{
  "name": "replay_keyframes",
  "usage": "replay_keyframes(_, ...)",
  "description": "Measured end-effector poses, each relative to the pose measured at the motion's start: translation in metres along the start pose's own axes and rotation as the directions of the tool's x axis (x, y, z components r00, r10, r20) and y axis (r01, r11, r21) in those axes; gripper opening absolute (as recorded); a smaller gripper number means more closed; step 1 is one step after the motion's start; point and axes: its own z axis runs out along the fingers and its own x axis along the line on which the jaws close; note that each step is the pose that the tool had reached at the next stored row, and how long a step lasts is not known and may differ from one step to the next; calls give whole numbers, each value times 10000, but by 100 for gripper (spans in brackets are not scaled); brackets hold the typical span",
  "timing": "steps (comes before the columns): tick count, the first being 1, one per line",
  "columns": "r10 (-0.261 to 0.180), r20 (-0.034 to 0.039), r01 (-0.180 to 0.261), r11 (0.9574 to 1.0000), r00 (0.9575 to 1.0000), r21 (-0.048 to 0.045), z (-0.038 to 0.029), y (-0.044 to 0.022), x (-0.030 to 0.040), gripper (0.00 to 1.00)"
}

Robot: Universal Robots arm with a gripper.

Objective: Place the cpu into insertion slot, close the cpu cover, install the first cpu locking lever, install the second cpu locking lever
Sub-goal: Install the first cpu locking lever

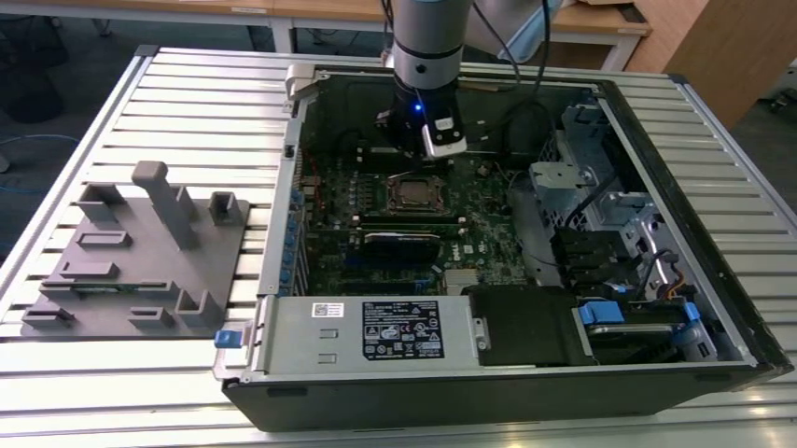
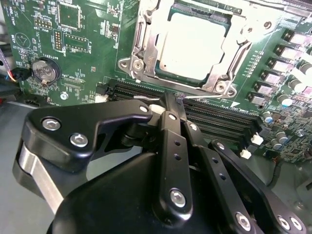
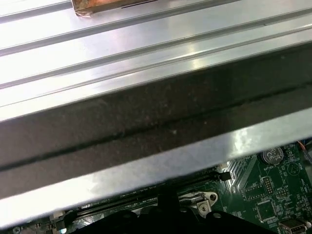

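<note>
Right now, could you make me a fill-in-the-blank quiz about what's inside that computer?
1. The cpu lies in the ___.
2. The board around it is ___.
3. The gripper hangs above long ___ memory slots.
4. The grey tray lies toward the exterior view's ___, beside the case.
Missing: slot; green; black; left.

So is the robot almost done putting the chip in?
About halfway, I think. Done: the cpu sits in the insertion slot, with the cpu cover lying down over its edges. In hand: the gripper, shut, has its tips right beside the cover. Left: the two locking levers; I can't tell whether either is hooked down yet.
</note>
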Motion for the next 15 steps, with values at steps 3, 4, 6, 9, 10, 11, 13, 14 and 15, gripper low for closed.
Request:
replay_keyframes(3, 13, 20, -13, 10000, 10000, 63, 7, 7, 2, 10)
replay_keyframes(4, 14, 24, -14, 10000, 10000, 79, 8, 11, 4, 10)
replay_keyframes(6, 16, 33, -16, 9999, 10000, 105, 13, 17, 6, 10)
replay_keyframes(9, 14, 51, -15, 9999, 10000, 163, 22, 26, 9, 10)
replay_keyframes(10, 13, 53, -14, 9999, 10000, 172, 23, 29, 10, 10)
replay_keyframes(11, 12, 55, -13, 9998, 10000, 178, 23, 30, 10, 10)
replay_keyframes(13, 11, 59, -13, 9998, 10000, 188, 28, 32, 11, 10)
replay_keyframes(14, 11, 61, -12, 9998, 10000, 197, 31, 32, 12, 10)
replay_keyframes(15, 10, 62, -11, 9998, 10000, 205, 34, 32, 12, 10)
